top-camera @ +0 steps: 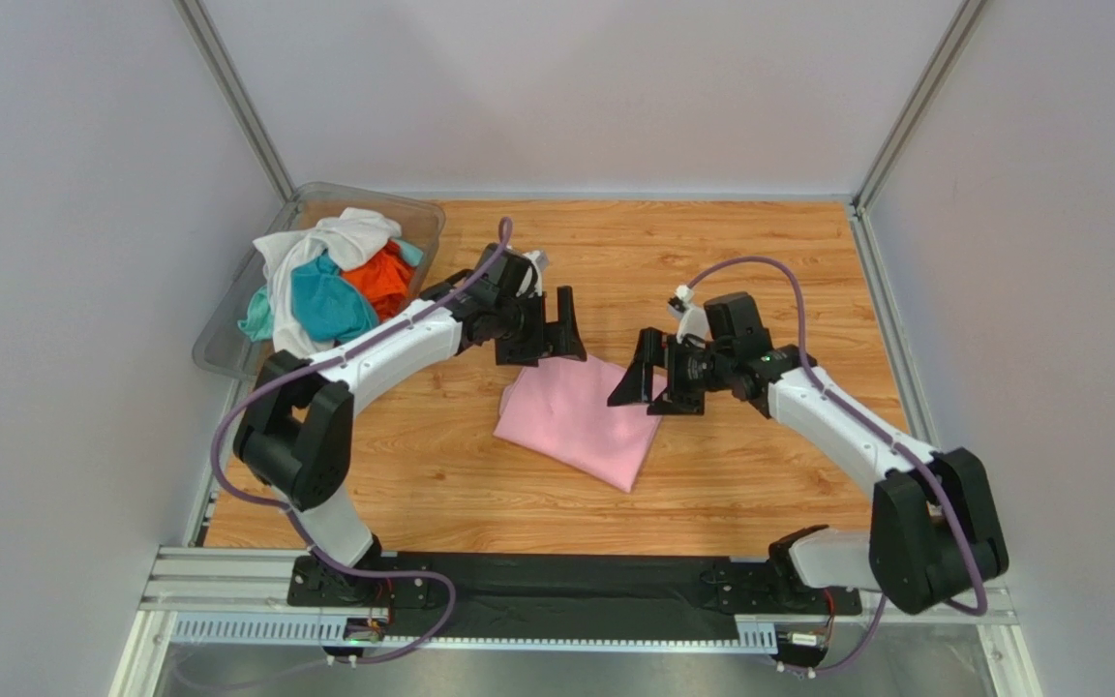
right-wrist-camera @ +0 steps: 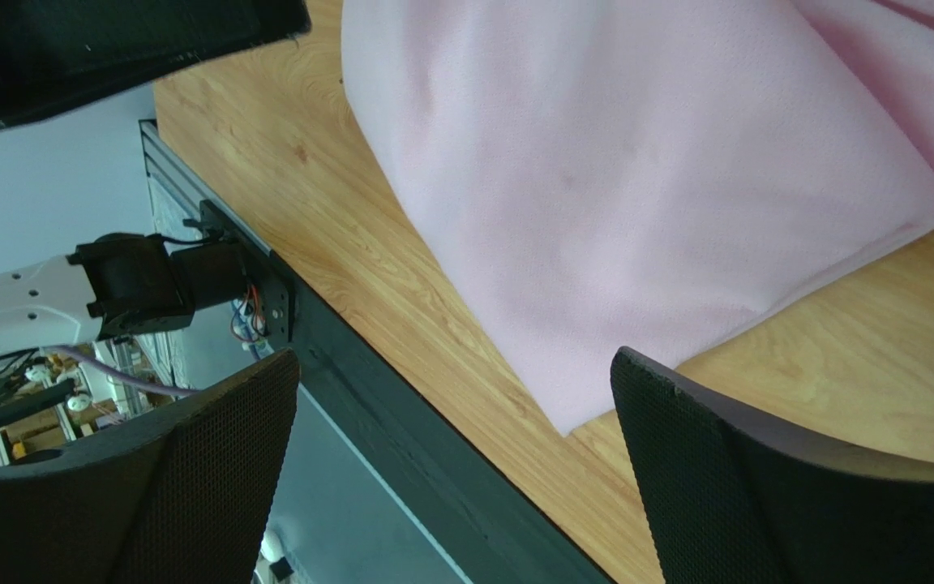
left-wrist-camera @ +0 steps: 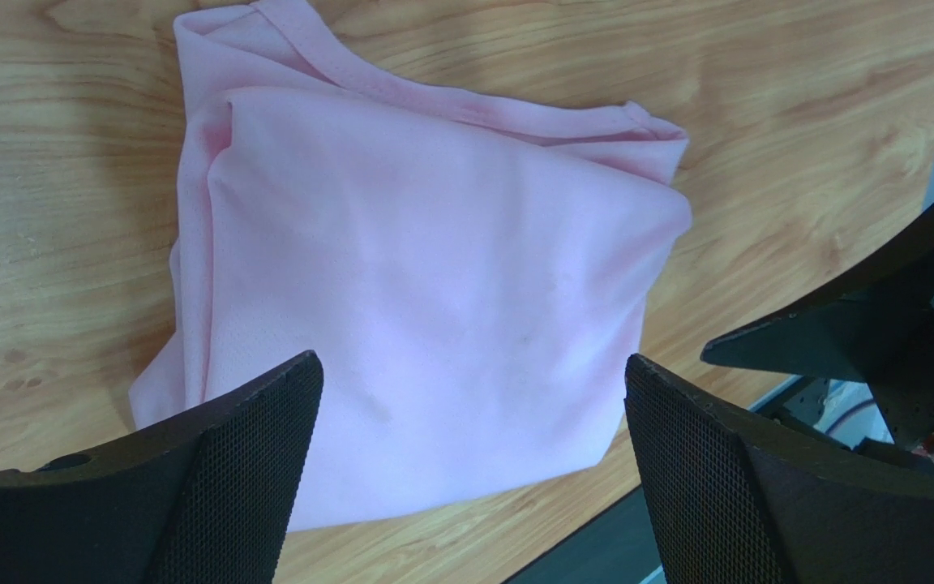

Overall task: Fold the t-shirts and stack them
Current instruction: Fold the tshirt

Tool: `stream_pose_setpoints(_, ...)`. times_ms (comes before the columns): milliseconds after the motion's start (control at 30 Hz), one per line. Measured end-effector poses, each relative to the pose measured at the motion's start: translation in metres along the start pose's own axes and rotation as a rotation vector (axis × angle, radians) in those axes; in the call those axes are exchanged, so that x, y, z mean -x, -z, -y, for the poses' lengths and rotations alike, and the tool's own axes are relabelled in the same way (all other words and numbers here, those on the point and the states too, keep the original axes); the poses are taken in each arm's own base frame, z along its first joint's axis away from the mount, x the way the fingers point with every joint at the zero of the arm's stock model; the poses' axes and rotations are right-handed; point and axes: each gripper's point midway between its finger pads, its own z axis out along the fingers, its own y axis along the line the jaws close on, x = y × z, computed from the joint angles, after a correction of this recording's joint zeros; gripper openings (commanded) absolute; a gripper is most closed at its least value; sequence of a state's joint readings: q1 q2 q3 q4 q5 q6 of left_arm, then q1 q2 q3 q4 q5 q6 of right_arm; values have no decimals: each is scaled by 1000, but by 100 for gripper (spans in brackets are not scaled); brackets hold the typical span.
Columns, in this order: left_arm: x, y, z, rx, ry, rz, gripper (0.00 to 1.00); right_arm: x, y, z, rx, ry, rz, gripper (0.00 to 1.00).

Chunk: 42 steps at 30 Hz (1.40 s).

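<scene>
1. The left end effector (left-wrist-camera: 470,387) is spread wide, its two fingers (left-wrist-camera: 234,469) far apart, with nothing between them.
2. Under its open jaws lies the pink t-shirt (left-wrist-camera: 435,280), folded into a rough rectangle with a hemmed edge along the side farthest from the fingers. The cloth spans nearly the whole gap between the fingers, and neither finger is closed on it.
3. The right end effector (right-wrist-camera: 454,365) is also wide open and has hold of nothing.
4. Below and ahead of it is a corner of the same pink t-shirt (right-wrist-camera: 630,158), lying flat on the worktop (right-wrist-camera: 898,353). One finger sits over bare wood beside the cloth. The other sits out past the worktop's edge, over a dark rail (right-wrist-camera: 399,414).
5. From above, the two end effectors face each other across the pink t-shirt (top-camera: 585,421). The left end effector (top-camera: 546,337) is at the shirt's far left corner and the right end effector (top-camera: 658,381) is at its right side. Neither one touches the cloth.
6. Well behind the left end effector, beyond its forearm, a clear bin (top-camera: 418,215) stands at the worktop's far left corner.
7. The bin holds a loose heap: a white t-shirt (top-camera: 331,240) on top, a teal t-shirt (top-camera: 328,302) below it and an orange t-shirt (top-camera: 379,276) beside them.
</scene>
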<state>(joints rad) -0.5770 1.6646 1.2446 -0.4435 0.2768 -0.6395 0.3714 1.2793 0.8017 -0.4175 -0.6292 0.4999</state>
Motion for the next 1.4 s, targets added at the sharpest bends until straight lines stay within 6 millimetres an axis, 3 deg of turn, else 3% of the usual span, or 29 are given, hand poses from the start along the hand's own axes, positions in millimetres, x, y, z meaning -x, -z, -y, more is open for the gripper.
stream_pose_setpoints(333, -14, -58, -38, 104, 66, -109, 100, 24, -53, 45, -121, -43, -78, 100)
stream_pose_setpoints(567, -9, -60, -58, 160, 86, -99, 100, 42, -78, 72, -178, -31, -103, 100)
stream_pose_setpoints(800, -17, -57, -69, 179, 74, -119, 100, 67, -74, 69, -222, 56, -67, 100)
stream_pose_setpoints(900, -26, -40, -68, 184, 72, -118, 100, 72, -52, 56, -277, 111, -24, 100)
stream_pose_setpoints(933, -27, -31, -67, 185, 70, -111, 100, 82, -29, 38, -297, 157, 40, 100)
stream_pose_setpoints(967, -28, -20, -65, 182, 64, -92, 100, 81, -29, 35, -294, 166, 39, 100)
stream_pose_setpoints(1033, -23, 13, -56, 173, 44, -25, 100, 95, 3, 4, -298, 227, 160, 100)
stream_pose_setpoints(1133, -8, 76, -38, 151, 5, 150, 100, 106, 62, -40, -269, 273, 364, 100)
stream_pose_setpoints(1200, 0, 119, -30, 143, -12, 277, 100, 106, 95, -56, -248, 266, 495, 100)
stream_pose_setpoints(1300, -4, 160, -35, 166, -11, 388, 100, 93, 120, -50, -249, 216, 619, 100)
stream_pose_setpoints(1400, -27, 178, -59, 253, 26, 405, 100, 71, 103, -21, -286, 141, 572, 100)
